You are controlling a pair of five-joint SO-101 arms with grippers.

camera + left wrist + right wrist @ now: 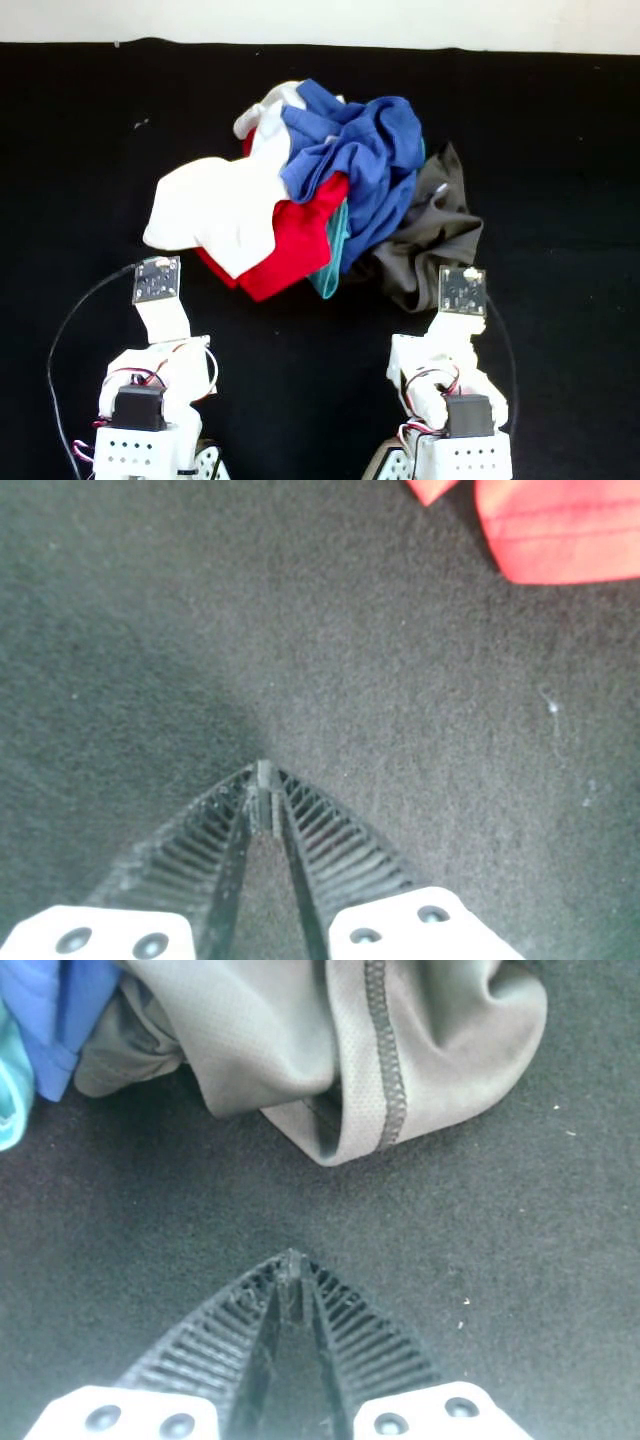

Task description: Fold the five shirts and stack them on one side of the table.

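Centrally, five shirts lay unfolded in one heap [320, 190] on the black-covered bench [560, 150], toward its far half. The white shirt [215, 205] spread over the left side of the heap and overlapped the red shirt [295, 240]. The blue shirt [365, 160] was crumpled on top at the right. The teal shirt [332, 255] showed as a narrow strip between the red and the blue. The dark grey shirt [430, 235] lay at the right edge, partly under the blue one.

The left end effector [263, 780] was positioned over bare bench covering, fingers together at the tips and holding nothing. A red hem lay near it, not touching. The right end effector [291, 1265] was likewise pressed together and empty. It sat near the stitched hem of the dark grey shirt, apart from it.
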